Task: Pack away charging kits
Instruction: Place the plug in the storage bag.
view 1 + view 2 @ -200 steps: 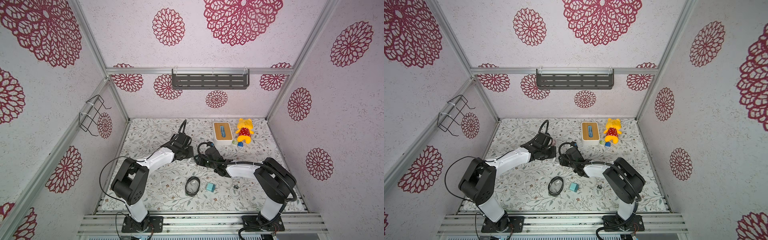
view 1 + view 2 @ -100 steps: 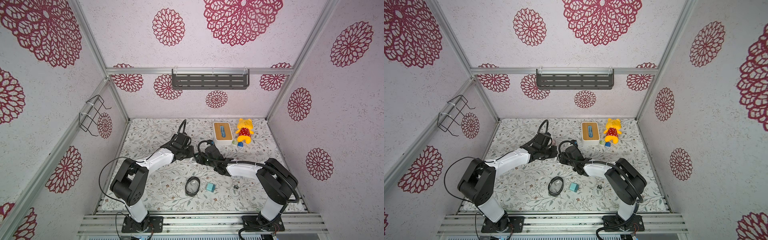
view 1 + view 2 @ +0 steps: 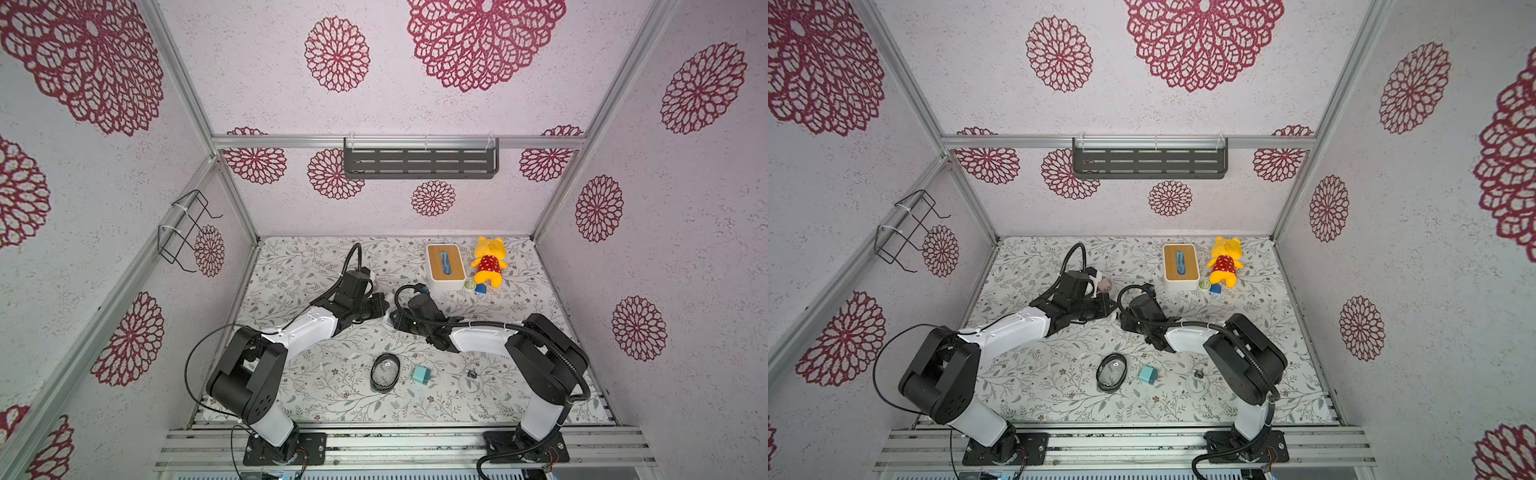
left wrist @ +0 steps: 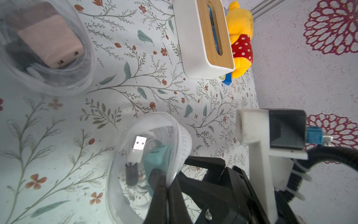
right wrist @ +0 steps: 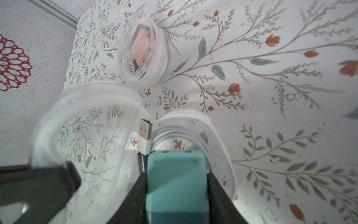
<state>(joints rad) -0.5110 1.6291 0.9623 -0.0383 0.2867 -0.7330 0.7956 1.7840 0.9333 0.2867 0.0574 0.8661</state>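
The right gripper (image 5: 175,184) holds the teal cube charger (image 5: 175,170) in the clear oval case (image 4: 180,135), the left gripper (image 4: 167,186) apparently pinching its rim; next, release.

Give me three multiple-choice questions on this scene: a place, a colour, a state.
1. Where does the loose teal charger lie?
A. beside the dark-rimmed oval case
B. on the white box
C. on the wall shelf
2. What colour is the charger in the right gripper?
A. pink
B. yellow
C. teal
3. How is the left gripper?
A. wide open
B. shut on the clear case
C. holding the plush
1A, they sit side by side in both top views; 2C, teal shows between its fingers; 3B, its fingers pinch the case wall.
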